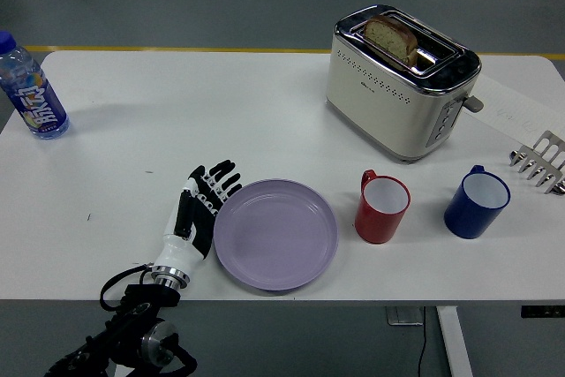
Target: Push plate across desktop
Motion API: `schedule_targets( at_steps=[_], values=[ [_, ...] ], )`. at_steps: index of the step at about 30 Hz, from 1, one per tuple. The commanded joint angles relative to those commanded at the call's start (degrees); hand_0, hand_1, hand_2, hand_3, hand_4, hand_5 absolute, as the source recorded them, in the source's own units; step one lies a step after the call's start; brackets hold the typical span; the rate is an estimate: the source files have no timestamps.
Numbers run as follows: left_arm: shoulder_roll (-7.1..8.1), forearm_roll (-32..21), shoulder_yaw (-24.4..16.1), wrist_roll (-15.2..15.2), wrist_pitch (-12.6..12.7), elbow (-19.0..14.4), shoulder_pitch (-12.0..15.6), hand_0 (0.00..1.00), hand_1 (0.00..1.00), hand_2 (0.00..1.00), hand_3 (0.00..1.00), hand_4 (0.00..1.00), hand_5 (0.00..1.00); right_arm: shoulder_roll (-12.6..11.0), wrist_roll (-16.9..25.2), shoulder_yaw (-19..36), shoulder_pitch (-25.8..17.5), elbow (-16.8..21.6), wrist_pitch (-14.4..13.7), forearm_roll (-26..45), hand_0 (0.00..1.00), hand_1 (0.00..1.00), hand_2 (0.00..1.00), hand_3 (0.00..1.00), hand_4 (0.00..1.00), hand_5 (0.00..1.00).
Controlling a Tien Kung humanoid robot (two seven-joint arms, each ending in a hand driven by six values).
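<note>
white tabletop [265, 112] fills the view, grey floor beyond its far edge. the lavender plate [276, 234] sits near the table's front edge, a bit left of centre, and the left hand [199, 209] stands immediately to its left, on edge, palm side against the plate's left rim, fingers [218, 179] extended and flat, gripping nothing. so the plate lies to the right of the hand, and a sideways push would carry it rightward. the plate is round, so no long axis matters. the thing to watch is the red mug [381, 207], just beside the plate's right rim with only a narrow gap between them; the blue mug [476, 201] stands further right, the toaster [402, 79] behind. the right hand is nowhere in view.
</note>
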Motion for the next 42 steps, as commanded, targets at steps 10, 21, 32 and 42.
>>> schedule_targets(
  at_steps=[10, 21, 32, 42],
  values=[
    [0.00, -0.15, 0.98, -0.11, 0.00, -0.24, -0.35, 0.797, 0.822, 0.854, 0.711, 0.463, 0.998, 0.02, -0.09, 0.10, -0.16, 0.05, 0.00, -0.07, 0.561, 0.548, 0.677, 0.594, 0.300, 0.299],
    [0.00, 0.07, 0.57, -0.25, 0.22, -0.26, -0.16, 0.796, 0.821, 0.853, 0.710, 0.463, 0.998, 0.06, -0.22, 0.26, -0.40, 0.11, 0.06, -0.29, 0.561, 0.548, 0.677, 0.595, 0.299, 0.301],
    [0.00, 3.46, -8.11, 0.28, 1.96, -1.06, 0.22, 0.794, 0.818, 0.849, 0.703, 0.465, 0.998, 0.09, -0.21, 0.10, -0.32, 0.10, 0.07, -0.10, 0.561, 0.548, 0.677, 0.595, 0.299, 0.301],
    [2.24, 9.34, -19.92, 4.78, 1.24, -3.79, 1.39, 0.774, 0.778, 0.801, 0.685, 0.465, 0.998, 0.04, -0.13, -0.09, -0.04, 0.05, -0.04, 0.26, 0.561, 0.548, 0.677, 0.595, 0.299, 0.299]
  ],
)
